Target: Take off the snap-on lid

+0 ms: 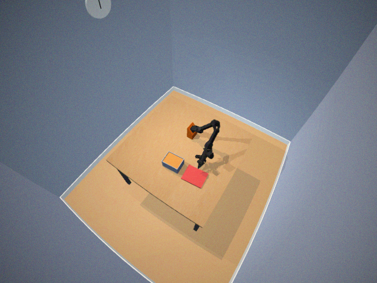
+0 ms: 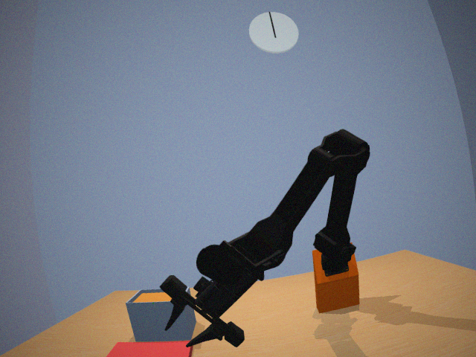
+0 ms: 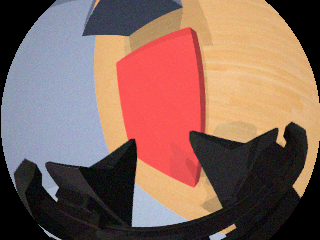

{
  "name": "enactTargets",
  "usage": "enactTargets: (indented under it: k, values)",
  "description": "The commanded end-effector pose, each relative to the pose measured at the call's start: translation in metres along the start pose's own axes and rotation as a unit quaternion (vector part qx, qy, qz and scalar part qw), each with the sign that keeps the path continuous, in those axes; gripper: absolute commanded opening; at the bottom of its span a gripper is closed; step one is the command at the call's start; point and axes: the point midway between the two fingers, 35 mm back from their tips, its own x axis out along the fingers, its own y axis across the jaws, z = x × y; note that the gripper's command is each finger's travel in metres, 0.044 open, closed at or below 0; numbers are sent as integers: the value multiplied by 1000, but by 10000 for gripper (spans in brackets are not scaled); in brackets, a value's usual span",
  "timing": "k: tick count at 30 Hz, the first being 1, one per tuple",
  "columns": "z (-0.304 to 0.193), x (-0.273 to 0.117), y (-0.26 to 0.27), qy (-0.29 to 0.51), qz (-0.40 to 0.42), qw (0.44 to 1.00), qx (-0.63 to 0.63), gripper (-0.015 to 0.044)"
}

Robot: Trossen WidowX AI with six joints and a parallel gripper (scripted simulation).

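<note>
Red lid point(image 1: 194, 176) point(image 2: 152, 349) point(image 3: 162, 107) lies — apparently flat — beside the box point(image 1: 172, 162) point(image 2: 163, 320) point(image 3: 132, 19), jaws point(image 1: 198, 162) point(image 2: 176, 338) apart.

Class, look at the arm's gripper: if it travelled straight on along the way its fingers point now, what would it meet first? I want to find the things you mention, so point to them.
Probably the red lid point(image 1: 194, 176) point(image 2: 149, 349) point(image 3: 162, 105), near its edge, or the table just beside it; the open gripper point(image 1: 198, 167) point(image 2: 176, 338) point(image 3: 163, 139) slants down there, but exact depth is unclear.

Your top cam sits high and well back, looking down at a slant over the whole table point(image 1: 146, 179). Exterior is low, close, facing arm point(image 1: 214, 128) point(image 2: 303, 195) side-on. Wrist is closest, looking past the fingers. Top and exterior both catch wall clock point(image 1: 98, 6) point(image 2: 274, 32); exterior and wrist share the red lid point(image 2: 149, 349) point(image 3: 160, 100).
</note>
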Motion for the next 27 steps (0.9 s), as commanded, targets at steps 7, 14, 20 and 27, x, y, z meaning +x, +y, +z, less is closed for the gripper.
enactTargets:
  k: [7,14,20,27]
  values:
    - [0,-11,-10,3,1,1000,3,440]
    - [0,-22,-19,3,1,1000,3,440]
    - [1,-31,-27,2,0,1000,3,440]
    - [1,-42,-36,2,0,1000,4,440]
